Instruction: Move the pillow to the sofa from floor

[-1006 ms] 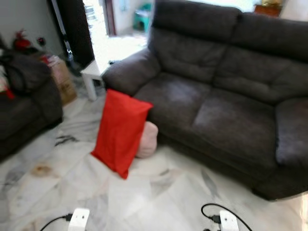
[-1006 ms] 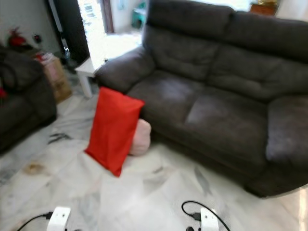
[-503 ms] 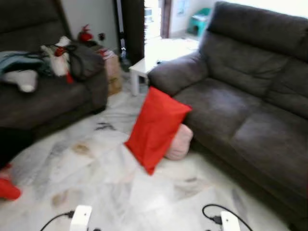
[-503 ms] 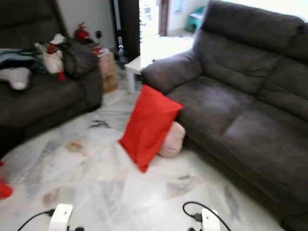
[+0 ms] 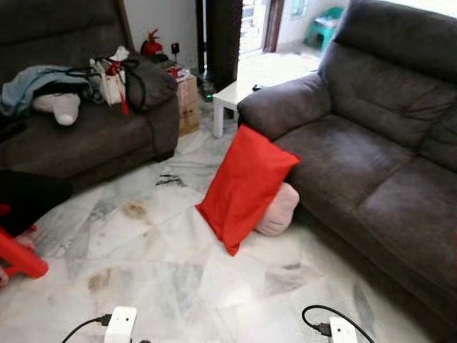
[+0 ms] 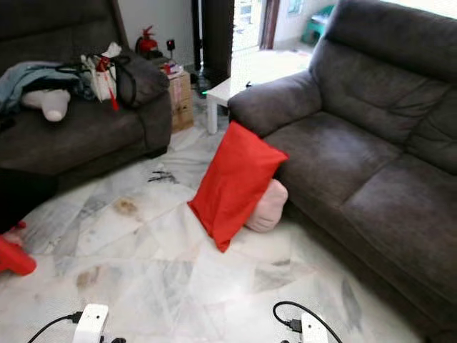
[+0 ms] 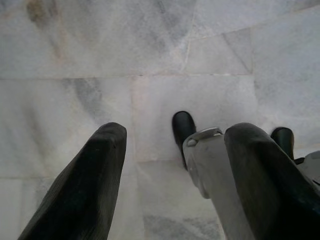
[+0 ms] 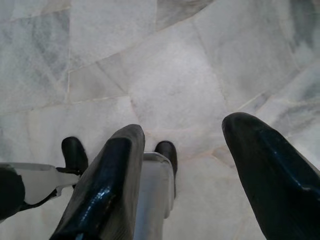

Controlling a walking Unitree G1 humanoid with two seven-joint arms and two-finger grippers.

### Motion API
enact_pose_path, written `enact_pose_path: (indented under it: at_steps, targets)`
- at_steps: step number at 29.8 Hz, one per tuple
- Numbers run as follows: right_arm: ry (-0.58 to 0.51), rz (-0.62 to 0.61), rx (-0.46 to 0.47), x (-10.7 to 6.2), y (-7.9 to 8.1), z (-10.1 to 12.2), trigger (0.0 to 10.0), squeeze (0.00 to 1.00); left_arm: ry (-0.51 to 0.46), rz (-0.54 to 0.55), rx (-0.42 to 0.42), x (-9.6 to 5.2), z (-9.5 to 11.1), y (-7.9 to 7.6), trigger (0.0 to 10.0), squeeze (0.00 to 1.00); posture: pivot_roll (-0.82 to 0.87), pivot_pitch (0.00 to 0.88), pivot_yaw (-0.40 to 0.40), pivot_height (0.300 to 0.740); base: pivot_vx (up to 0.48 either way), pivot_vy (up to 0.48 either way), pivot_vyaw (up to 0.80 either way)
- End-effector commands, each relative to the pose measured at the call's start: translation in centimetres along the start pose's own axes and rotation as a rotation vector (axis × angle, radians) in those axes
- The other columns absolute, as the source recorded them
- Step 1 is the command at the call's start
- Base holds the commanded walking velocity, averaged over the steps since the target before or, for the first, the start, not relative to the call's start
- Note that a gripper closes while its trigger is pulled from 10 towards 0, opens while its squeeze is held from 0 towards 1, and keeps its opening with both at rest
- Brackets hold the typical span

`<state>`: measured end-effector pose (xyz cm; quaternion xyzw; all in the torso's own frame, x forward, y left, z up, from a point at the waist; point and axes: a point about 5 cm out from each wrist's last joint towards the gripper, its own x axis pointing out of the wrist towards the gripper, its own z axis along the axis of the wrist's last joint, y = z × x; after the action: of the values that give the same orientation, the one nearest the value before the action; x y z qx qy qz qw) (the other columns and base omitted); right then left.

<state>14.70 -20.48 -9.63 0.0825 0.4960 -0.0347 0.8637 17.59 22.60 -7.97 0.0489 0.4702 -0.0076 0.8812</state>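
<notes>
Head views: the red pillow (image 5: pixel 246 187) stands on the marble floor (image 5: pixel 164 271) at 12 o'clock, leaning against the sofa (image 5: pixel 371 157). Judged soft, light; grasp upper corner.

Left wrist view: left gripper (image 7: pixel 175 180) spread apart, empty, pillow well ahead.

Right wrist view: right gripper (image 8: pixel 190 175) likewise.

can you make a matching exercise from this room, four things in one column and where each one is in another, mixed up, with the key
Things
1. red pillow
2. pink cushion
3. white side table
4. cardboard box

Places
A. beside the arm of the sofa on the right, near the doorway
B. standing tilted on the marble floor, leaning against the sofa front
C. on the floor at the end of the cluttered sofa on the left
D. low on the floor, tucked behind the red pillow

Pairs: 1-B, 2-D, 3-A, 4-C
</notes>
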Motion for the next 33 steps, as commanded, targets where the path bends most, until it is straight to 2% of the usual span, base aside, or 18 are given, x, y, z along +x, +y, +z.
enact_pose_path:
  at_steps: [1, 6, 16, 23, 33]
  targets:
    - [-0.004, -0.004, 0.014, -0.01, -0.04, 0.01, 10.0, 0.0, 0.014, 0.001, -0.008, -0.06, -0.46, -0.02, 10.0, 0.0, -0.09, 0.001, -0.039, 0.74, 0.0, 0.0, 0.0]
    - [-0.002, -0.006, 0.013, -0.01, -0.08, 0.0, 10.0, 0.0, 0.009, 0.006, -0.027, -0.06, -0.46, -0.04, 10.0, 0.0, -0.09, 0.0, -0.039, 0.74, 0.066, 0.0, 0.0]
    - [0.005, -0.013, 0.023, -0.02, -0.14, -0.09, 10.0, 0.0, 0.007, 0.012, -0.027, -0.06, -0.45, -0.04, 10.0, 0.0, -0.09, 0.0, -0.041, 0.74, 0.387, 0.0, 0.0]
    - [0.003, -0.011, 0.026, -0.01, -0.09, -0.08, 10.0, 0.0, 0.007, 0.011, -0.027, -0.06, -0.45, -0.01, 10.0, 0.0, -0.09, 0.0, -0.04, 0.74, 0.396, 0.0, -0.69]
    - [0.0, -0.014, 0.02, 0.0, -0.08, -0.01, 10.0, 0.0, 0.007, 0.01, -0.028, -0.06, -0.42, 0.0, 10.0, 0.0, -0.09, 0.0, -0.04, 0.74, 0.395, 0.0, 0.0]
